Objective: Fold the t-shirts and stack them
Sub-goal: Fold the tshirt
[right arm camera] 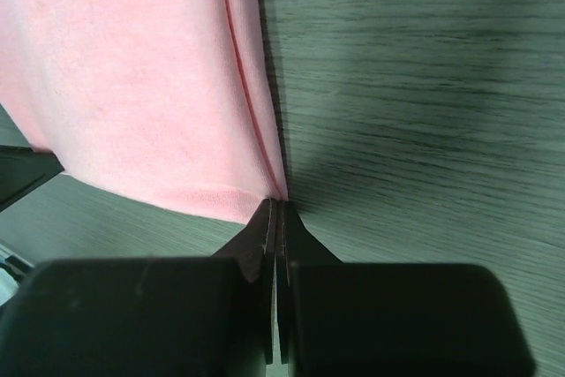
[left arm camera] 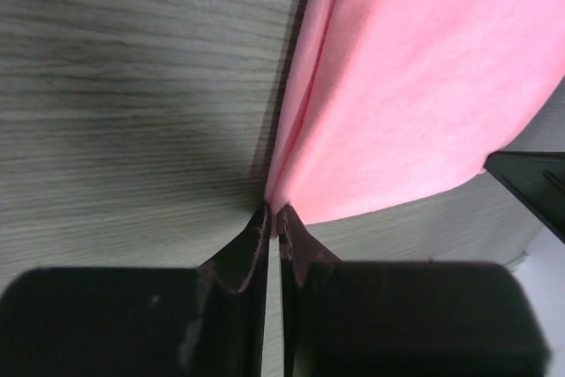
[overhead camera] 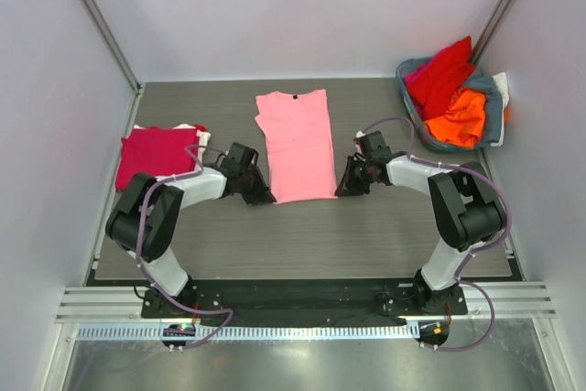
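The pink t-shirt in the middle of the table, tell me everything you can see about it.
The pink t-shirt is soft light-pink cloth, folded lengthwise into a narrow strip, sleeves tucked in, a dark neck label at its far end. It lies flat on the wood-grain table, hem toward the arms. The left gripper pinches its near left corner and the right gripper its near right corner.

Matt pink cloth t-shirt [overhead camera: 295, 144], matt grey wood-grain table [overhead camera: 385, 226]
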`<move>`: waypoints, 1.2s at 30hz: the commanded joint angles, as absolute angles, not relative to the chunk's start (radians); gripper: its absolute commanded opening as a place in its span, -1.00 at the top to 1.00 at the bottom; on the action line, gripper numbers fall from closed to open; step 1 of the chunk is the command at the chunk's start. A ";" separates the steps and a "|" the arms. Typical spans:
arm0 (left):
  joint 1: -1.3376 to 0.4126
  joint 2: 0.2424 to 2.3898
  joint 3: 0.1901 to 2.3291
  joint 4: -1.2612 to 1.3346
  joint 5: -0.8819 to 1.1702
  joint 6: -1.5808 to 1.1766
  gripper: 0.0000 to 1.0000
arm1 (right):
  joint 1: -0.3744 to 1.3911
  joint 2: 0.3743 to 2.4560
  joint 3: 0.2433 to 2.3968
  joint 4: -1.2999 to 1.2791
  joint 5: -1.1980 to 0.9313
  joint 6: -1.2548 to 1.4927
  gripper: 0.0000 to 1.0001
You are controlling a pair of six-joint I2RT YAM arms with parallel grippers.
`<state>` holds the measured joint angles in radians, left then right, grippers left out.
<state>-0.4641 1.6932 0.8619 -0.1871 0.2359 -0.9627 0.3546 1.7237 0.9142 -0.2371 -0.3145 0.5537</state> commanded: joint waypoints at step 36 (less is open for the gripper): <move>-0.620 0.903 0.745 -0.569 0.245 -1.083 0.99 | 0.431 0.945 0.886 -0.669 -0.175 0.551 0.97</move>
<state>-0.6453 0.8787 0.6731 -0.5243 0.2710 -1.0966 0.4313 0.9089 0.7883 -0.6628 -0.2657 0.5819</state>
